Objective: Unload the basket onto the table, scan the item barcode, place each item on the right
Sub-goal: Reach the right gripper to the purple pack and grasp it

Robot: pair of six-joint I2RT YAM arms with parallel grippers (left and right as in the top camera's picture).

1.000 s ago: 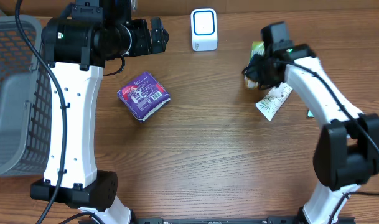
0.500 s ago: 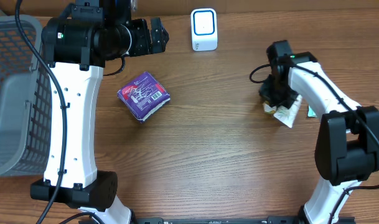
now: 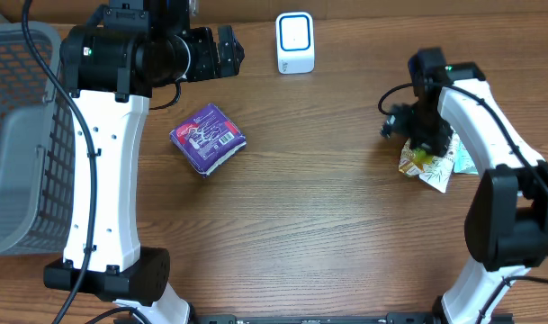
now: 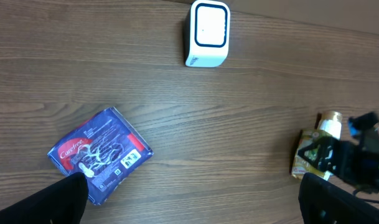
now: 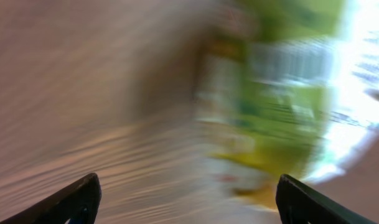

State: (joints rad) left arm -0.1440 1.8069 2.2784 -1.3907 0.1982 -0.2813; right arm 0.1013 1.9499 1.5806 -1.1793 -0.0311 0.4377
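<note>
Right claw (image 5: 188, 202) carried green pouch (image 3: 431, 165) rightward, now spread wide above it, left claw (image 4: 189, 208) agape, empty, basket (image 3: 13, 108) far left.

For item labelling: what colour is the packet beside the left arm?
Packet: purple-blue with red and white print; left wrist view.

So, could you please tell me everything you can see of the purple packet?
The purple packet is a soft-looking plastic pack with white lettering, a red patch and a barcode-like label on top. It lies flat on the wooden table, turned at an angle, left of centre, with nothing touching it.
</note>
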